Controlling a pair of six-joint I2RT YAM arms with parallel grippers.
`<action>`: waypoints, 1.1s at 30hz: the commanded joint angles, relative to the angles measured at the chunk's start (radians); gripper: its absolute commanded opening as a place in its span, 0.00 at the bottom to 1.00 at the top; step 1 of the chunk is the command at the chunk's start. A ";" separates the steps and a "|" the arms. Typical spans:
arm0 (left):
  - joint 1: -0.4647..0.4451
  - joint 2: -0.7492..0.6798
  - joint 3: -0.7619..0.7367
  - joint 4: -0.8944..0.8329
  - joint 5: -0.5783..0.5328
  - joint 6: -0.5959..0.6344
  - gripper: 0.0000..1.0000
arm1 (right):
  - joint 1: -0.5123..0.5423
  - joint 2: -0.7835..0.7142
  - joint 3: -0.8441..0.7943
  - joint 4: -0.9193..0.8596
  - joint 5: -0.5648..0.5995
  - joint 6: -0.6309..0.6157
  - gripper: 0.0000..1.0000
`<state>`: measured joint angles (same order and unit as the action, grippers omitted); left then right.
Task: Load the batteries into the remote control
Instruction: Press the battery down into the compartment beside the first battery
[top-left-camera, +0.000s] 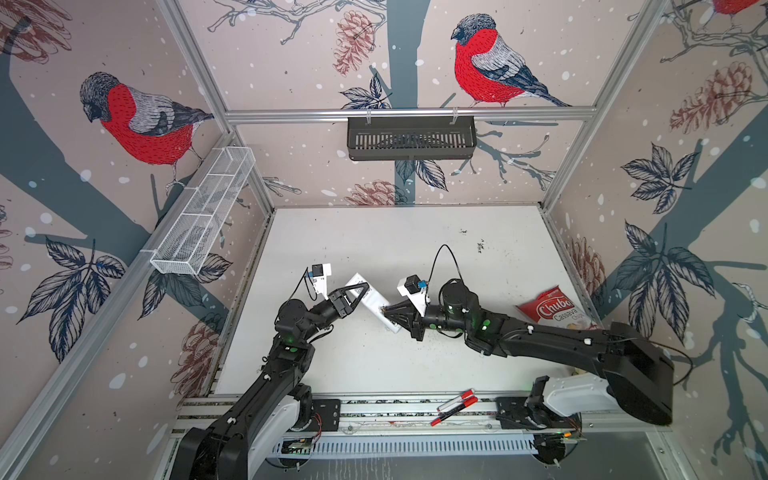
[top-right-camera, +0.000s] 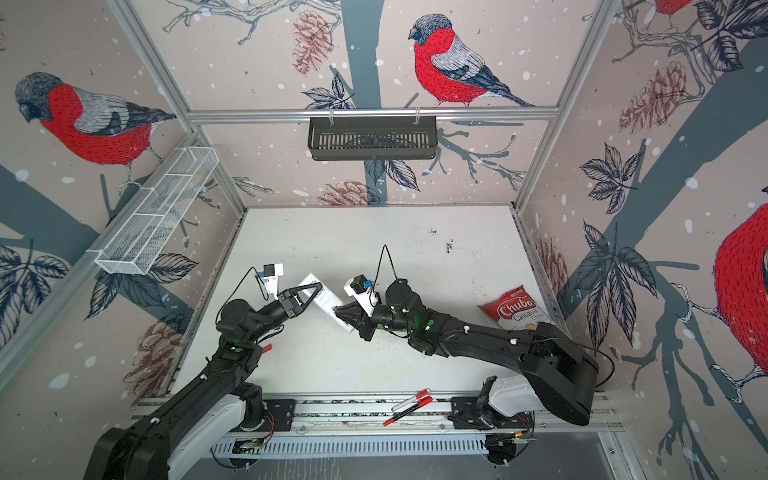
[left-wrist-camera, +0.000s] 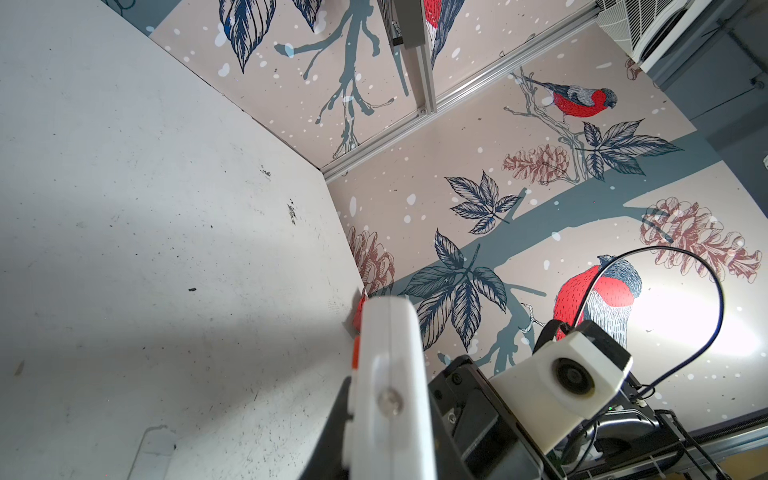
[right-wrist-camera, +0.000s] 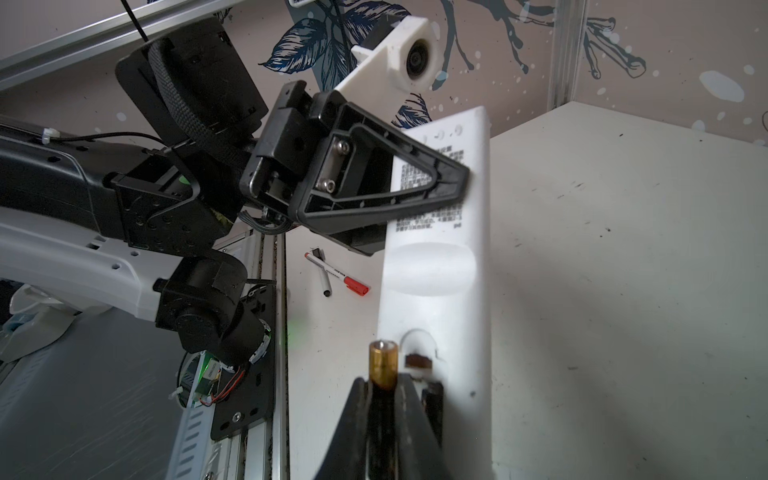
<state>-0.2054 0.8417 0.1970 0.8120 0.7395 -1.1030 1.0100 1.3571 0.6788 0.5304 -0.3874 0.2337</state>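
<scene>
The white remote control (top-left-camera: 376, 302) (top-right-camera: 329, 301) is tilted above the table with its plain, printed back up. My left gripper (top-left-camera: 360, 289) is shut on its far half, one finger across the back (right-wrist-camera: 451, 183). In the left wrist view the remote's end (left-wrist-camera: 390, 374) fills the space between the jaws. My right gripper (top-left-camera: 385, 310) (right-wrist-camera: 384, 386) is shut on a battery (right-wrist-camera: 384, 360). The battery's copper end pokes out past the fingertips, right beside the open compartment (right-wrist-camera: 419, 357) at the remote's near end. I cannot tell whether it touches the remote.
A red chips bag (top-left-camera: 548, 311) lies at the table's right edge. Red-and-white marker pens (top-left-camera: 457, 405) rest on the front rail, and another pen (right-wrist-camera: 336, 276) lies under the left arm. A black basket (top-left-camera: 411, 139) and a white mesh basket (top-left-camera: 203, 212) hang on the walls.
</scene>
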 joint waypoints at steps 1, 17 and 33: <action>0.004 -0.002 -0.006 0.074 0.011 -0.012 0.00 | 0.004 0.002 -0.005 0.039 -0.007 0.014 0.14; 0.021 -0.017 0.001 0.085 0.017 -0.037 0.00 | 0.009 0.047 -0.020 0.009 0.041 0.004 0.13; 0.039 -0.017 -0.001 0.109 0.024 -0.057 0.00 | 0.006 0.045 -0.042 0.024 0.053 0.014 0.13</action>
<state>-0.1711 0.8303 0.1909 0.8181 0.7406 -1.1187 1.0172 1.4010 0.6453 0.5850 -0.3538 0.2379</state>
